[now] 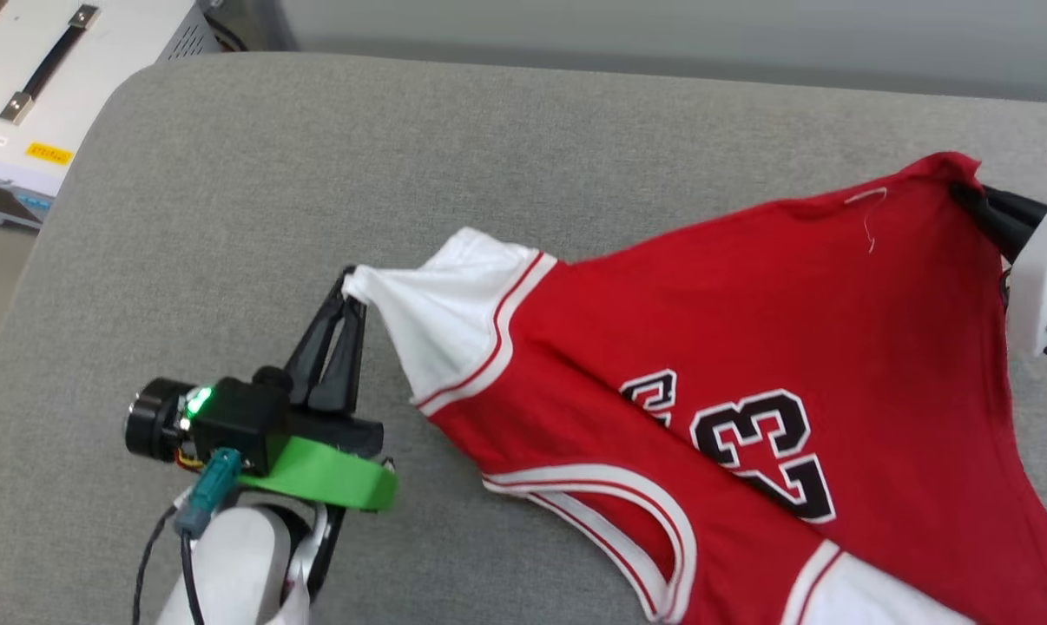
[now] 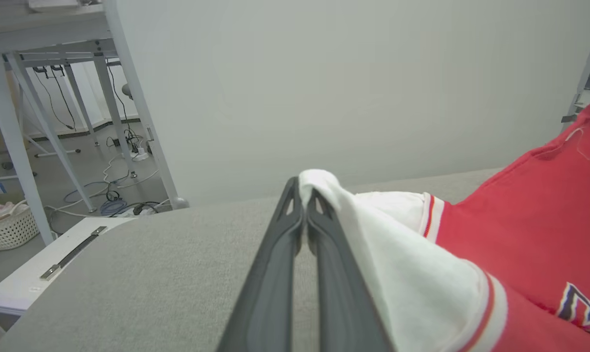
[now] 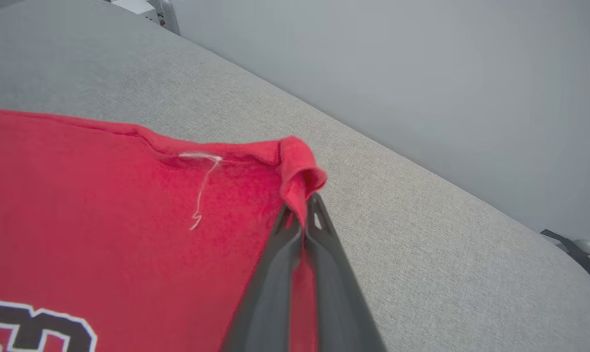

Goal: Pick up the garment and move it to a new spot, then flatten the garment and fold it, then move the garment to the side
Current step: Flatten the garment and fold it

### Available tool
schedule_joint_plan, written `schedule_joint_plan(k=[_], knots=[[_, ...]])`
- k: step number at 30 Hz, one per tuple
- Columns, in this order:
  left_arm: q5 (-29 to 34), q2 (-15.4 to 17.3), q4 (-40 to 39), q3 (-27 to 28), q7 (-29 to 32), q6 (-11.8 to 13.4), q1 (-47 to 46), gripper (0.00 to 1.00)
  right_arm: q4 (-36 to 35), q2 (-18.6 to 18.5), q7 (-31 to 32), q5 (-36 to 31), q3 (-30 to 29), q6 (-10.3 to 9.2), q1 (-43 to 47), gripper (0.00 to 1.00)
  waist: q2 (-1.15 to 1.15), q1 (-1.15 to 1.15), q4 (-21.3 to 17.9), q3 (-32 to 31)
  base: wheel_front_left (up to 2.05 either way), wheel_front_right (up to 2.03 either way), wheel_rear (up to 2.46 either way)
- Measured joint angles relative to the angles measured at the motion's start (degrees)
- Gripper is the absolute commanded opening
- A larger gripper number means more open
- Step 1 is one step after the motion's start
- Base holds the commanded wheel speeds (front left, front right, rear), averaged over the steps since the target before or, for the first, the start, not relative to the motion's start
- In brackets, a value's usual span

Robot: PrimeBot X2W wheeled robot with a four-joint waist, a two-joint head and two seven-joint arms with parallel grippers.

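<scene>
The garment [image 1: 749, 347], a red jersey with white sleeves and a black "23" print facing up, lies stretched across the grey cushioned surface [image 1: 228, 217]. My left gripper [image 1: 350, 293] is shut on the tip of a white sleeve [image 2: 324, 188] at centre left. My right gripper [image 1: 966, 187] is shut on the red hem corner [image 3: 300, 171] at the far right. A loose white thread [image 3: 202, 190] hangs near that corner. The cloth runs taut between the two grips.
A white case with a black handle [image 1: 46, 69] stands off the surface's far left corner. In the left wrist view, table legs, floor cables [image 2: 114, 195] and a white basket [image 2: 6, 230] lie beyond the surface. A pale wall backs the scene.
</scene>
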Motion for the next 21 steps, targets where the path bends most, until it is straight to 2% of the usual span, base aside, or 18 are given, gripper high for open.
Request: schedule_joint_plan(k=[11, 17, 21], knots=[[0.7, 3.5, -3.4, -1.0, 5.1, -2.7, -18.7, 0.00, -6.1, 4.5, -1.8, -3.4, -13.4, 0.00, 0.6, 0.00, 0.00, 0.00, -4.6, -2.7, 0.00, 0.00, 0.00], [-0.3, 5.9, -1.5, -1.3, 7.2, -3.8, -31.9, 0.00, -9.6, 6.4, 0.7, -6.4, -19.1, 0.00, -2.6, 0.00, 0.00, 0.00, -5.7, 0.0, 0.00, 0.00, 0.00], [-0.7, 7.6, 1.9, -2.3, 7.9, -4.3, -43.4, 0.00, -9.8, 7.6, 2.2, -8.1, -23.1, 0.00, -9.1, 0.00, 0.00, 0.00, -5.9, 3.3, 0.00, 0.00, 0.00]])
